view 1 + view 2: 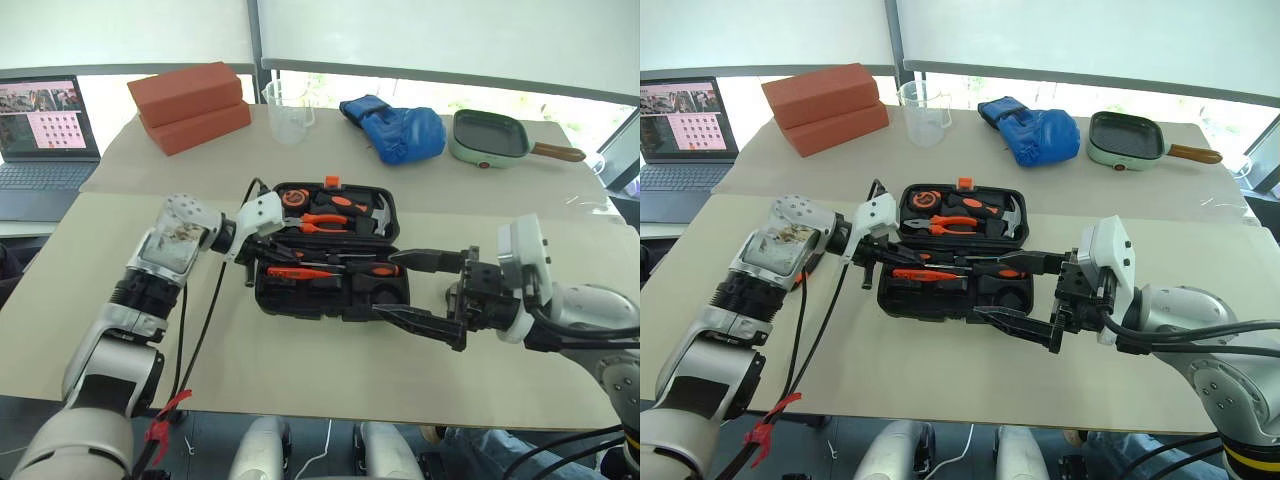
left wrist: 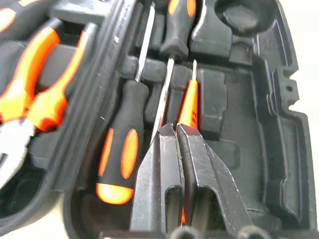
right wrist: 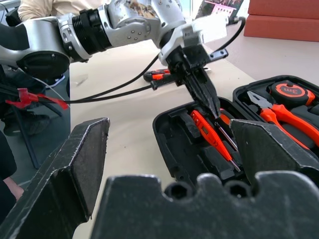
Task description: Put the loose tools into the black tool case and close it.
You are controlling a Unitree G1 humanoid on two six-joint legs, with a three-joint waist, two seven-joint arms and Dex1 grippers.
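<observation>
The black tool case (image 1: 330, 305) lies open in the middle of the table. In its near half lie two orange-and-black screwdrivers (image 2: 122, 149) (image 2: 177, 25) and the slim orange tester screwdriver (image 2: 189, 102). My left gripper (image 1: 268, 252) is shut, its tips low over the tester at the case's left side; I cannot tell whether they touch it. A utility knife (image 3: 158, 76) lies on the table left of the case, under my left wrist. My right gripper (image 1: 392, 287) stands wide open at the case's right side, pointing left, with nothing between its fingers.
The far half of the case holds orange pliers (image 1: 325, 222), a hammer (image 1: 378, 215) and a tape measure (image 1: 293, 198). At the back of the table are two red bricks (image 1: 190, 105), a clear measuring cup (image 1: 288, 110), a blue glove (image 1: 400, 130) and a green pan (image 1: 490, 138). A laptop (image 1: 45, 140) sits far left.
</observation>
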